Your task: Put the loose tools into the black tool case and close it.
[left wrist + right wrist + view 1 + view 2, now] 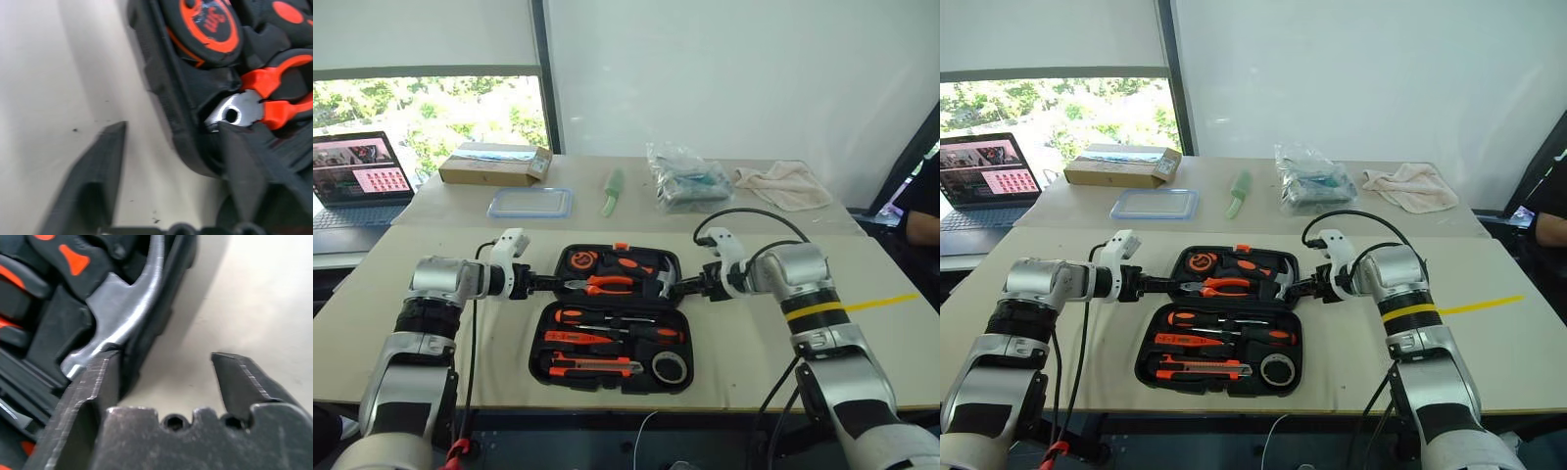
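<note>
On worktop: open case (612, 318) | each spread hand straddles a lid edge: left hand (540, 282), right hand (685, 287) | lid contents clearly visible.

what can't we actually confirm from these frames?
- Grip on the black tool case: in the wrist views the left gripper and right gripper straddle the far half's side rims with fingers apart; contact not discernible.
- Orange latch: too small in the head views to read its state.
- Tape roll and small tester screwdriver: too small to tell if fully seated.
- Bag contents: crumpled plastic hides them.
</note>
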Controlling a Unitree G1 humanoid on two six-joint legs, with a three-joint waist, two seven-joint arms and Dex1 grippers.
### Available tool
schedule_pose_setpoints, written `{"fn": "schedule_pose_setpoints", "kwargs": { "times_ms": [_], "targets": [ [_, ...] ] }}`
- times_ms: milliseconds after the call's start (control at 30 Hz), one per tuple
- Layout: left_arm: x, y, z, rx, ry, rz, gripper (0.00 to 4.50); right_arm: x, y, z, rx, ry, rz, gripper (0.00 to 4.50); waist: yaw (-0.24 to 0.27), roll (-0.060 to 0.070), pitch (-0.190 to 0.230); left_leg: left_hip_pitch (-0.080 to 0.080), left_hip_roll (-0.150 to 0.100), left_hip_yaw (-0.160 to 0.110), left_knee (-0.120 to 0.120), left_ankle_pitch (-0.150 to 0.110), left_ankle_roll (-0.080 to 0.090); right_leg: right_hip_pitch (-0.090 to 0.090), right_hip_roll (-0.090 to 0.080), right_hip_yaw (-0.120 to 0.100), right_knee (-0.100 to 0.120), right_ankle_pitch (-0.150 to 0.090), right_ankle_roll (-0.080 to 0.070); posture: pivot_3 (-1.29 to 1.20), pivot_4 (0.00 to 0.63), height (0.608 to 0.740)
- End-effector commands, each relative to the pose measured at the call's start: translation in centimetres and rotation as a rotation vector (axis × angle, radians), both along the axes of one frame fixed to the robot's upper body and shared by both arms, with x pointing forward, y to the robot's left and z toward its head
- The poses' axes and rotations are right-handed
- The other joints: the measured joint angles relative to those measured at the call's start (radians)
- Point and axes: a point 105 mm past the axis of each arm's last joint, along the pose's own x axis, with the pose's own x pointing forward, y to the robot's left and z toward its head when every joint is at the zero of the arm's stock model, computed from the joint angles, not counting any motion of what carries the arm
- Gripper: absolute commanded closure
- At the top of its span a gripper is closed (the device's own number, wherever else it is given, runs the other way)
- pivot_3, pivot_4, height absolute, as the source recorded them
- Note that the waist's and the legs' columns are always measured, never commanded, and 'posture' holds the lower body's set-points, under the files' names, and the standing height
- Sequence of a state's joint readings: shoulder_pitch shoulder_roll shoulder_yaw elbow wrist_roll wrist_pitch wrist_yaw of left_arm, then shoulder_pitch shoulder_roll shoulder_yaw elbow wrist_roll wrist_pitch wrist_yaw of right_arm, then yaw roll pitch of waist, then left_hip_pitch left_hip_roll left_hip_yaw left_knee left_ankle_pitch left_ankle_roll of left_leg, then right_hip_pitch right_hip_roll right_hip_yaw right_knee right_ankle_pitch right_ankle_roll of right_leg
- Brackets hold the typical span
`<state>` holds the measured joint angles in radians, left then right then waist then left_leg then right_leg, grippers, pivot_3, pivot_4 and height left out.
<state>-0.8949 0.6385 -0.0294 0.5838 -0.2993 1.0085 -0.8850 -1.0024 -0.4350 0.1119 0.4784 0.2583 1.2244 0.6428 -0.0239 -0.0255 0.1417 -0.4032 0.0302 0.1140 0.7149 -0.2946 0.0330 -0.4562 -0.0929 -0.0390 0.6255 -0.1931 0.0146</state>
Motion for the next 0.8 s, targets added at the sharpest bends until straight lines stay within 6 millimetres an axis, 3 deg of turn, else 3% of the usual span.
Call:
{"fn": "schedule_pose_setpoints", "kwargs": {
  "times_ms": [33, 133, 200, 367, 467, 633, 800],
  "targets": [
    [0.2, 0.4, 0.4, 0.028, -0.017, 0.011, 3.15, 0.4, 0.2, 0.2, -0.013, -0.021, 0.008, 2.76, -0.001, 0.000, 0.000, 0.001, 0.000, 0.000, 0.000, 0.000, 0.000, 0.000, 0.000, 0.000, 0.000, 0.000, 0.000, 0.00, 0.150, 0.740],
    [0.3, 0.7, 0.4, 0.021, -0.031, 0.027, 4.31, 0.5, 0.3, 0.4, 0.003, -0.041, 0.014, 3.85, -0.002, 0.000, 0.000, 0.004, 0.000, -0.001, 0.000, 0.001, 0.000, 0.003, 0.000, 0.002, 0.003, 0.000, 0.000, 0.00, 0.150, 0.740],
    [0.3, 0.8, 0.4, 0.004, -0.042, 0.041, 4.50, 0.8, 0.7, 1.3, 0.041, -0.098, 0.032, 4.44, -0.004, 0.000, 0.000, 0.005, 0.000, -0.001, 0.000, 0.001, 0.000, 0.004, 0.000, 0.002, 0.004, 0.000, -0.001, 0.00, 0.150, 0.740],
    [0.4, 0.3, 2.7, -0.135, -0.235, -0.012, 4.50, 1.3, 1.0, 4.8, 0.086, -0.413, 0.141, 4.48, -0.006, 0.000, 0.000, 0.005, 0.001, -0.001, 0.000, 0.002, 0.000, 0.003, 0.000, 0.002, 0.004, 0.002, -0.002, 0.00, 0.150, 0.740],
    [0.9, 1.3, 4.2, -0.130, -0.492, 0.028, 4.50, 1.0, 0.3, 6.1, -0.023, -0.683, 0.236, 4.48, 0.002, 0.000, 0.000, 0.001, 0.001, -0.002, 0.000, 0.003, -0.001, -0.001, -0.001, 0.001, 0.004, 0.002, -0.002, 0.00, 0.150, 0.740],
    [-0.1, 2.0, 4.2, 0.080, -0.800, 0.018, 4.50, -0.3, -1.1, 5.1, -0.291, -0.967, 0.399, 4.48, 0.007, 0.000, 0.000, -0.002, 0.000, 0.000, -0.001, 0.003, -0.001, -0.003, -0.001, 0.000, -0.001, 0.002, -0.001, 0.00, 0.150, 0.740],
    [-3.4, 1.3, 3.2, 0.333, -1.081, -0.130, 4.50, -2.5, -2.2, 3.2, -0.473, -1.159, 0.545, 4.48, 0.009, 0.000, 0.000, -0.001, 0.000, 0.001, -0.002, 0.003, -0.001, -0.002, -0.001, -0.001, -0.002, 0.002, -0.001, 0.00, 0.150, 0.740]
  ]
}}
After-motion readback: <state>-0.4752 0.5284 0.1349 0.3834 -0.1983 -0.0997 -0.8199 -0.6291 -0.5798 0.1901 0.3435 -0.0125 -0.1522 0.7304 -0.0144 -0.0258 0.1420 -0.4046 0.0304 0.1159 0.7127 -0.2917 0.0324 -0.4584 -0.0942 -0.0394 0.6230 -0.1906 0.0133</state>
